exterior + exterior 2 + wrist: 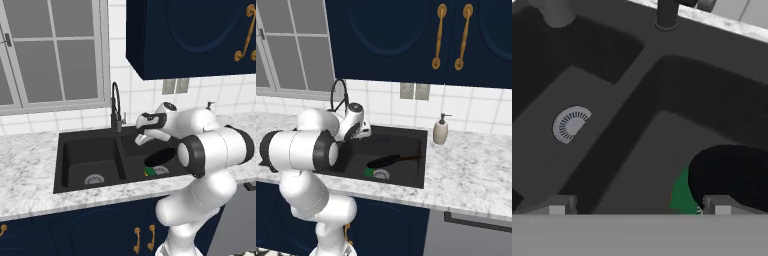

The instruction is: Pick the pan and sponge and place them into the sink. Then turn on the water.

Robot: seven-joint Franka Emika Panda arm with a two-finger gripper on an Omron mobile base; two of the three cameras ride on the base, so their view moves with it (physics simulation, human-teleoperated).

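The black pan (390, 160) lies in the right basin of the sink (406, 134), and the green sponge (369, 172) sits just beside it, partly tucked under its rim. The gripper (637, 204) hangs above the sink with its fingers wide apart and nothing between them, and the pan and sponge are below it, toward its right finger. The arm hides part of the pan in the left base view, and the faucet (116, 107) is cut off at the top of the hand view.

two cameras behind me, left and right, look forward and down on the sink (90, 150) (406, 145). my hand camera looks close into both its basins (637, 75).
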